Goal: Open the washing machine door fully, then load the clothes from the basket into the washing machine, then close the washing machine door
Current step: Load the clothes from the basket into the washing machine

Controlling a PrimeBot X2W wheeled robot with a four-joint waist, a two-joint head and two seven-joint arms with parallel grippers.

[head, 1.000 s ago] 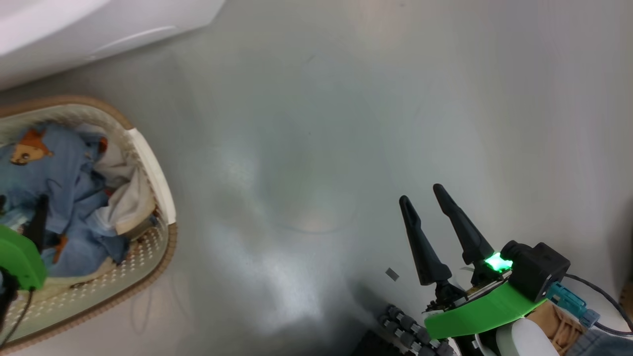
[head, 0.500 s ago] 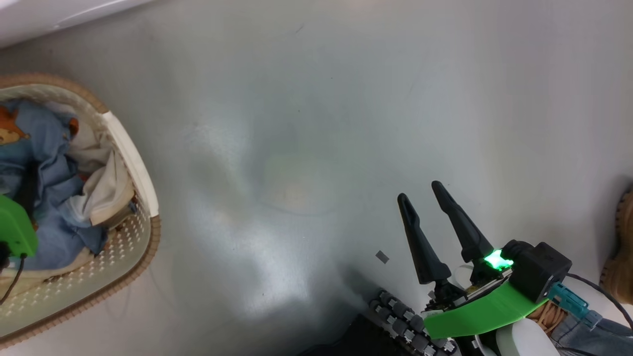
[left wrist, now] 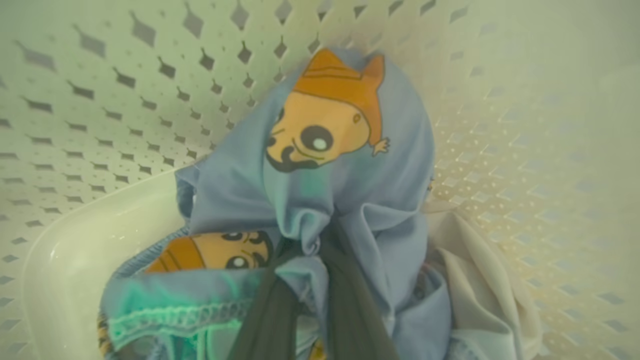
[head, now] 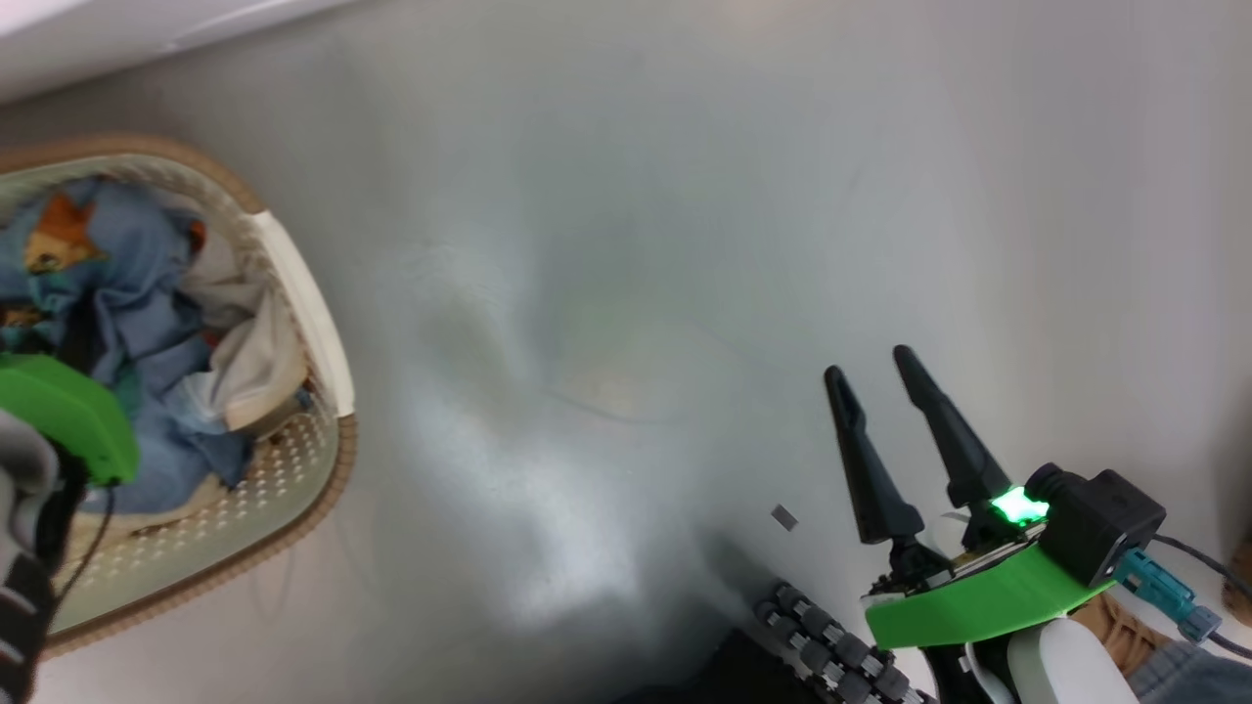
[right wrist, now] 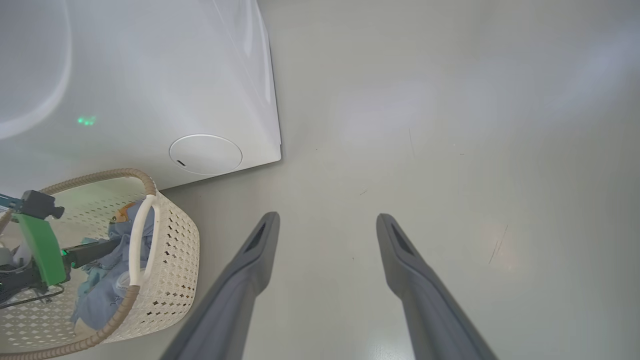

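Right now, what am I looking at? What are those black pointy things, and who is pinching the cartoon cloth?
This is a robot with two arms. Each ends in a gripper: two dark fingers. One picture looks down from its head; the other two from cameras on its wrists. On the floor stand a cream basket and a white washing machine. The left gripper is inside the basket, pinching the clothes, blue cloth with orange cartoon faces. The right gripper hangs open above the floor, holding nothing.
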